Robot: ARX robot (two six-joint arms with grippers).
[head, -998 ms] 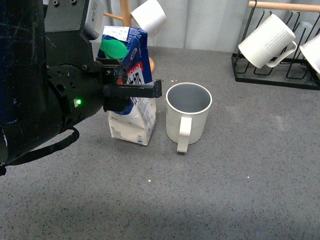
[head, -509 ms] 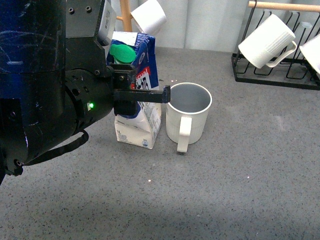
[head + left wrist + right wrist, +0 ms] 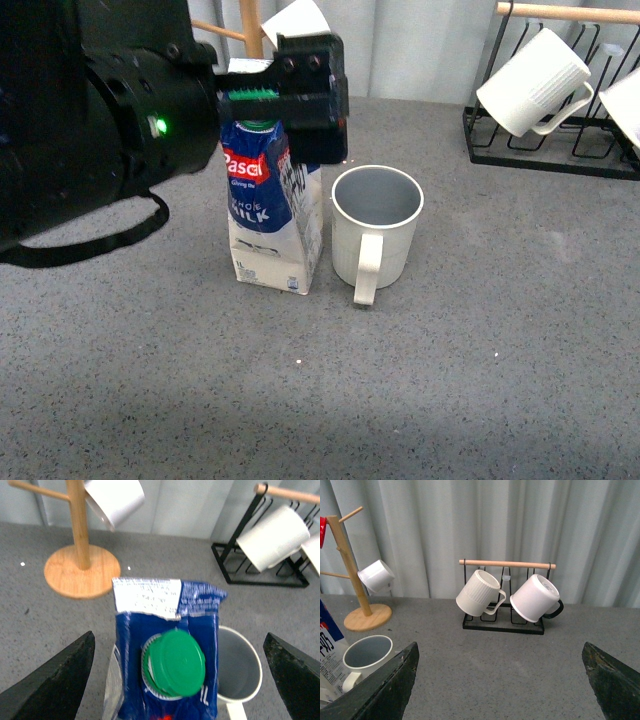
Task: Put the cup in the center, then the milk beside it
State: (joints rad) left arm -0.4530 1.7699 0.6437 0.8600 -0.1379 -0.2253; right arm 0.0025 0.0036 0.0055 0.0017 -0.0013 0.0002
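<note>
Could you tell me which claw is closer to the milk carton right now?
Left. The left claw is spread open at the upper part of the milk carton, its fingers on either side of it. The right claw is away on the far side of the cup.

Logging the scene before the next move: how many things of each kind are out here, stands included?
Mugs: 5 (cup on the tabletop, two tree mugs, two rack mugs)
Milk carton: 1
Mug stands: 2 (wooden tree, black rack)
Total: 8
</note>
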